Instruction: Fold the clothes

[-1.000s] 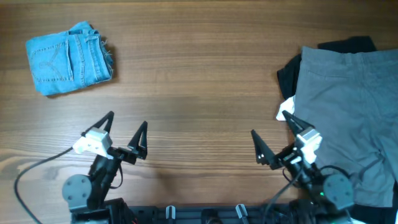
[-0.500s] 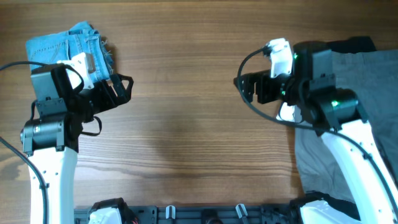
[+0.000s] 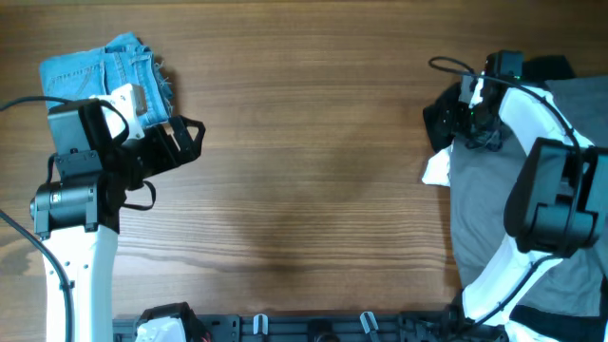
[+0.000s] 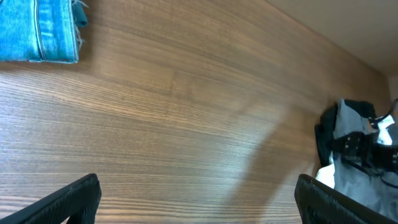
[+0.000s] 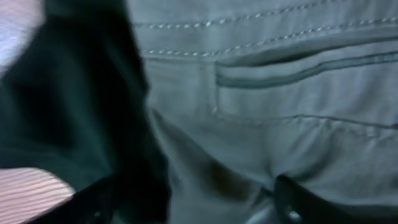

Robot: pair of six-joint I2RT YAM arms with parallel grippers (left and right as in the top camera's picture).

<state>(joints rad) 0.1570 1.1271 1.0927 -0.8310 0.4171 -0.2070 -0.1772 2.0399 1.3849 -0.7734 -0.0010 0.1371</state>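
Large grey shorts (image 3: pixel 499 190) lie spread at the table's right, over a black garment (image 3: pixel 442 114) and a white one (image 3: pixel 438 169). Folded light-blue denim shorts (image 3: pixel 95 71) lie at the far left and show in the left wrist view (image 4: pixel 37 31). My right gripper (image 3: pixel 464 128) is open and pressed down onto the grey shorts' top-left corner; its view shows the grey cloth (image 5: pixel 280 124), a pocket seam and the black garment (image 5: pixel 74 99) between the fingers (image 5: pixel 193 199). My left gripper (image 3: pixel 188 142) is open and empty above bare wood, right of the denim (image 4: pixel 199 199).
The wooden table (image 3: pixel 304 190) stretches between the two arms. My right arm's white links (image 3: pixel 541 190) lie over the grey shorts. A cable (image 3: pixel 19 247) runs along the left edge.
My right arm has swung right and lowered its gripper onto the corner of the grey shorts. The left arm has barely moved over the last half second.
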